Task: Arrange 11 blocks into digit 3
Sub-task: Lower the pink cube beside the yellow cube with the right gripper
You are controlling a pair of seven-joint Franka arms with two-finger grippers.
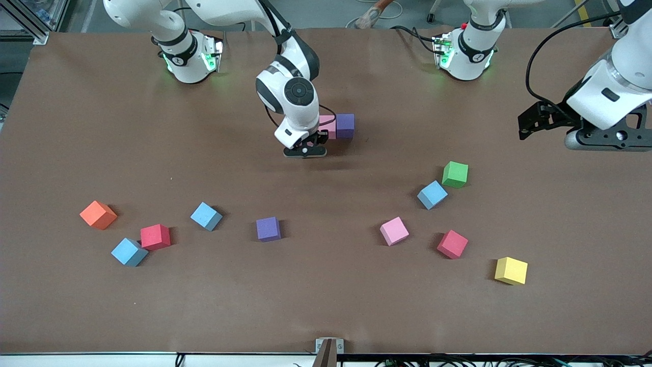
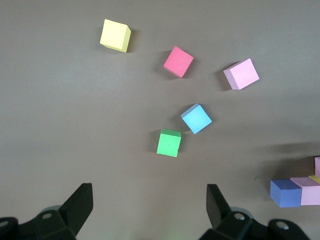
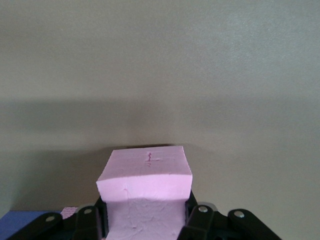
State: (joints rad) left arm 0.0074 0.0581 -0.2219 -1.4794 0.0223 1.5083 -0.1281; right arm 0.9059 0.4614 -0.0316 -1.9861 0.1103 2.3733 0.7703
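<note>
**Right gripper holds a pink block by the purple one**

The right gripper [image 3: 145,222] is closed on a pink block [image 3: 145,175]. It is low over the table [image 1: 76,127], just beside the purple block [image 1: 345,126] that sits in the row already begun. A second pink block [image 1: 328,125] touches that purple block; a bit of yellow may sit there too, but it is hard to see.

The left gripper [image 2: 150,210] waits with its fingers wide apart and nothing in them, up over the left arm's end of the table, well apart from the purple block.

The other loose blocks lie nearer the front camera than the purple block. So does the green cube [image 1: 455,174].
</note>
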